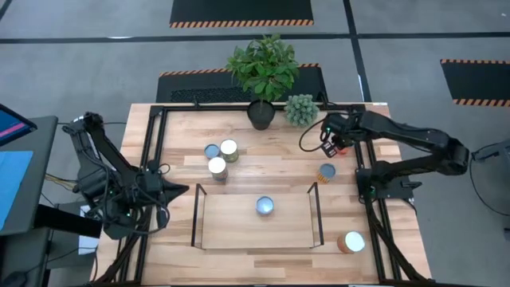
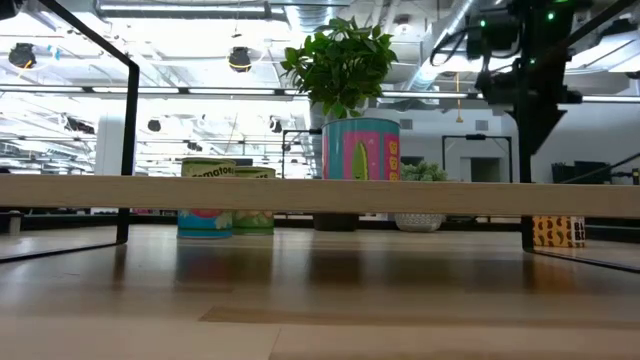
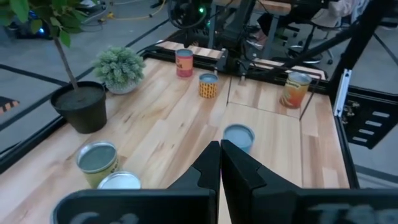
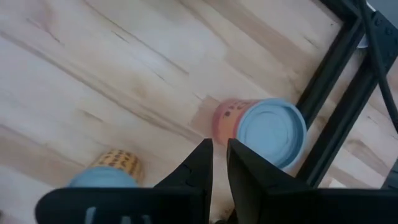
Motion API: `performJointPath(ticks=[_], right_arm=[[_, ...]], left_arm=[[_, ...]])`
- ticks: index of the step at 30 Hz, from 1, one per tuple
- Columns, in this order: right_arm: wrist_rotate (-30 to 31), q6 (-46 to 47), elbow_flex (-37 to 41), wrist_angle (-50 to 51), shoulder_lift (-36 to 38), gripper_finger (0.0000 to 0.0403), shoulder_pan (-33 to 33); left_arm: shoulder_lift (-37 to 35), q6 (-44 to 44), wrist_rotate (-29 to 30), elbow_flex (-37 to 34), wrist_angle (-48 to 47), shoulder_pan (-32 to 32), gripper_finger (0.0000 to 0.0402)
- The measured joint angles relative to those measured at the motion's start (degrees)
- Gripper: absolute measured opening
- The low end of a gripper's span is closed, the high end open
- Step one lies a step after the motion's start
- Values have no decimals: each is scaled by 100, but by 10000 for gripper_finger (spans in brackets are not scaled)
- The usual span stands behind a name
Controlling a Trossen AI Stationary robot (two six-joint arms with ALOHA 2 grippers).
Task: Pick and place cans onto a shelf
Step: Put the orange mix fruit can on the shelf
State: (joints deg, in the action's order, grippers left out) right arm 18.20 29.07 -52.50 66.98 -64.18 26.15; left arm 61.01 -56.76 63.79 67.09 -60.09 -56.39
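Right gripper [image 4: 216, 155] above a reddish can, jaws slightly parted, nothing held.
The reddish can [image 4: 261, 129], a cylinder with a ridged pale-blue lid, stands just ahead of the tips by the black frame rail [image 4: 336, 93]. One can [image 1: 265, 206] sits on the light-wood shelf [image 1: 239, 227]. Left gripper [image 3: 220, 163]: dark wedge fingers pressed together, empty.

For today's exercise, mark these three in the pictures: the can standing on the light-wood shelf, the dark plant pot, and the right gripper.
Pale-blue-topped can on shelf [image 1: 265, 206], high view, round lid.
Dark plant pot [image 1: 260, 115], high view, rim.
Right gripper [image 4: 219, 163], right wrist view, gap between its dark fingertips.
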Motion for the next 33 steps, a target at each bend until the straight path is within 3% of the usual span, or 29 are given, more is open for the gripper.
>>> performJointPath(ticks=[10,17,24,33], right_arm=[[291,86,65,26,133,77,395],[278,203,65,20,107,141,393],[295,1051,160,-11,-132,212,413],[448,1388,683,-193,-525,223,483]], left_arm=[[0,-3,-14,0,51,76,0],[0,-3,-55,0,58,73,0],[0,-3,-57,0,58,73,0],[0,-3,-64,0,58,73,0]])
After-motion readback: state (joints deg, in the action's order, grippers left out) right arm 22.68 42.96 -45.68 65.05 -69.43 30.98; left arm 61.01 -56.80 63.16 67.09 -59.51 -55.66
